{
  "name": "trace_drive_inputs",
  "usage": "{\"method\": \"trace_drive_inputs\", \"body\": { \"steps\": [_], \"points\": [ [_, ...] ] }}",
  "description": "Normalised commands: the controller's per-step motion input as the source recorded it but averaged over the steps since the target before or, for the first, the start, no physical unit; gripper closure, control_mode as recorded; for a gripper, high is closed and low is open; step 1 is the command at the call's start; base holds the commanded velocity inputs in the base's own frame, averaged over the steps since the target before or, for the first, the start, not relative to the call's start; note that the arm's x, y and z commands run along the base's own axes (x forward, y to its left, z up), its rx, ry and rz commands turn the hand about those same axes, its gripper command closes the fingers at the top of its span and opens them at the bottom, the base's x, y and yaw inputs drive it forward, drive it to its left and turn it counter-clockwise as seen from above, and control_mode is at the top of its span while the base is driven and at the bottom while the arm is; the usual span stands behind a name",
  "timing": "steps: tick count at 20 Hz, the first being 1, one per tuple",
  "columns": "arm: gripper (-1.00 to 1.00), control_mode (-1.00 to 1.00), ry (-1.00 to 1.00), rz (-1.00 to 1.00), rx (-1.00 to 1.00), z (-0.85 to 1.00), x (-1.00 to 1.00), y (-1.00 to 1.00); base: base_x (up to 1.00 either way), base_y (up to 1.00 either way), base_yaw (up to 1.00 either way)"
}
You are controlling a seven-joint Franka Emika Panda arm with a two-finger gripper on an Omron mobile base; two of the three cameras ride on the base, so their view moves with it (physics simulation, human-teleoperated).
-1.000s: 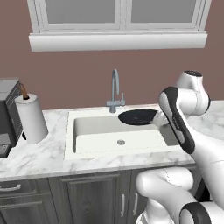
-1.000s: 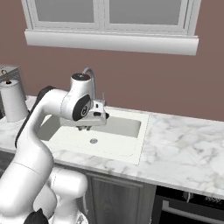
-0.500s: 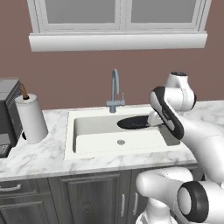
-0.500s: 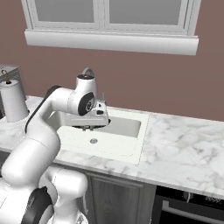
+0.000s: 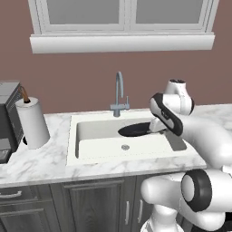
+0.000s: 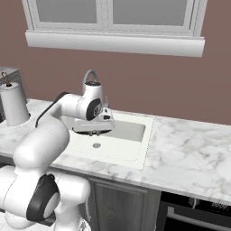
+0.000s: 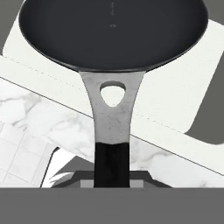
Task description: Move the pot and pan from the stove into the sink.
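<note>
Hand view — jaws closed on the pan (image 7: 111, 33) handle, pan above the sink (image 5: 90, 149) basin, clear of its rims.

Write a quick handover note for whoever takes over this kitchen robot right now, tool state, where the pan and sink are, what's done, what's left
Tool: shut on the pan's handle.
Pan: held over the sink, near the faucet, not set down yet.
Done: pan lifted and brought over the basin.
Left: lower and release the pan in the sink, then get the pot from the stove and put it in as well.
</note>
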Motion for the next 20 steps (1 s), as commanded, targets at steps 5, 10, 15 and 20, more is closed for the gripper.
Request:
{"method": "trace_drive_inputs", "body": {
  "steps": [5, 10, 15, 20],
  "points": [
    [1.0, -1.0, -0.1, 0.1, -0.02, -0.42, 0.01, 0.0, 0.0, 0.0, 0.0],
    [1.0, -1.0, -0.1, 0.08, -0.01, -0.32, 0.17, 0.0, 0.0, 0.0, 0.0],
    [1.0, -1.0, -0.08, 0.06, 0.0, -0.26, 0.35, 0.0, 0.0, 0.0, 0.0],
    [1.0, -1.0, -0.04, 0.07, 0.0, -0.25, 0.46, -0.02, 0.0, 0.0, 0.0]
  ]
}}
